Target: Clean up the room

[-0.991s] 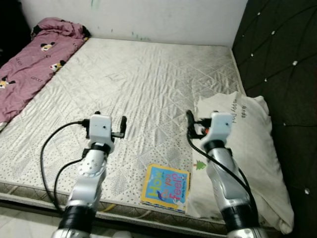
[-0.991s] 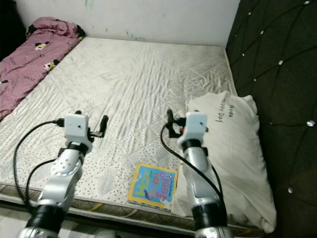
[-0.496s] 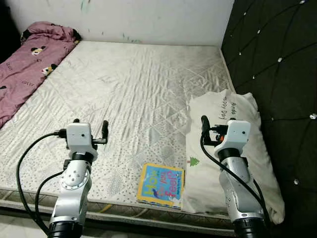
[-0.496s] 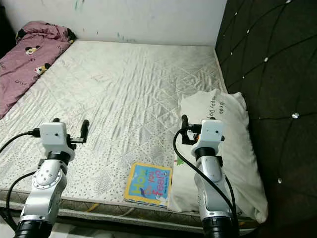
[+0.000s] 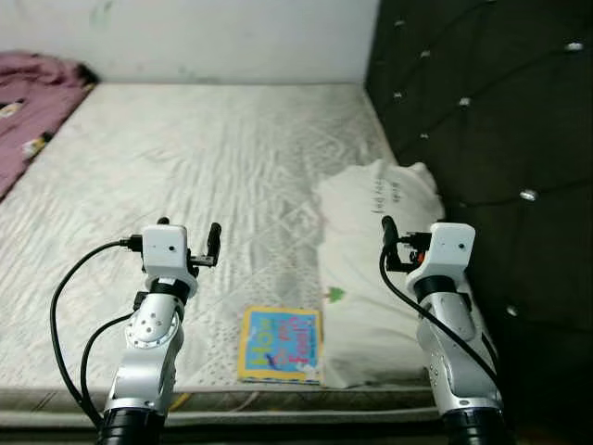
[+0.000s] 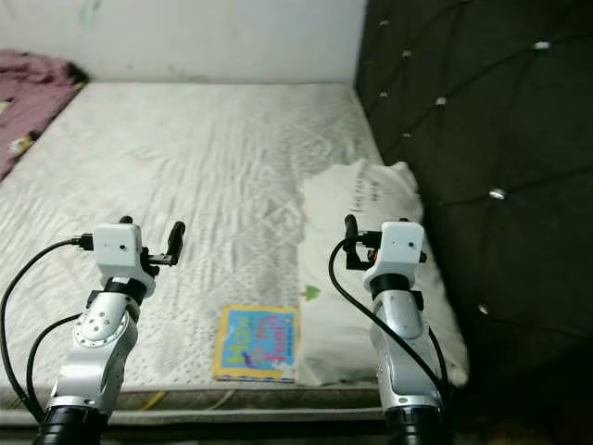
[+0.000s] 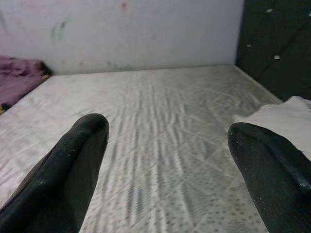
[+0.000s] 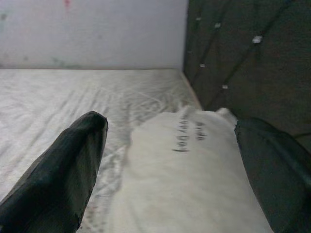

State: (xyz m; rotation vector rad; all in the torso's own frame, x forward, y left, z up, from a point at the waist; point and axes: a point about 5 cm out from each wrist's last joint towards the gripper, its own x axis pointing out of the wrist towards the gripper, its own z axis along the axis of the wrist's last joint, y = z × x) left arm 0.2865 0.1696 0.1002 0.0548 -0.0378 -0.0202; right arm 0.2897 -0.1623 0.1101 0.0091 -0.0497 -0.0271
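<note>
1. Children's book (image 5: 280, 344): this is the loose item on the bare mattress (image 5: 185, 167), judged to be the thing to clear. It lies flat at the near edge, below and between the two grippers, closer to the left gripper (image 5: 188, 238). One long side touches, or just overlaps, the white pillow (image 5: 371, 269).

2. Handling, as a judgement: the book looks thin, light and fairly stiff, with a glossy cover that may slip between smooth fingers. It lies flush on a soft quilted surface, so a straight pinch from above has little edge to catch. Take hold at the free long edge or the near corner, pressing into the mattress to get one finger under it. Avoid the pillow side.

3. Appearance: the cover is light blue with a yellow border and large multicoloured lettering. The title seems to read "How do you feel?"

4. Left gripper: raised above the mattress, ahead of the book. The left wrist view shows both fingers (image 7: 68, 174) spread wide, holding nothing.

5. Right gripper (image 5: 401, 243): raised over the pillow, with the dark tufted headboard (image 5: 482, 120) on its outer side. Its fingers (image 8: 63, 170) are spread wide and empty.

6. Pillow: soft, with small printed script. A pink blanket (image 5: 28, 83) lies far beyond the left gripper.
</note>
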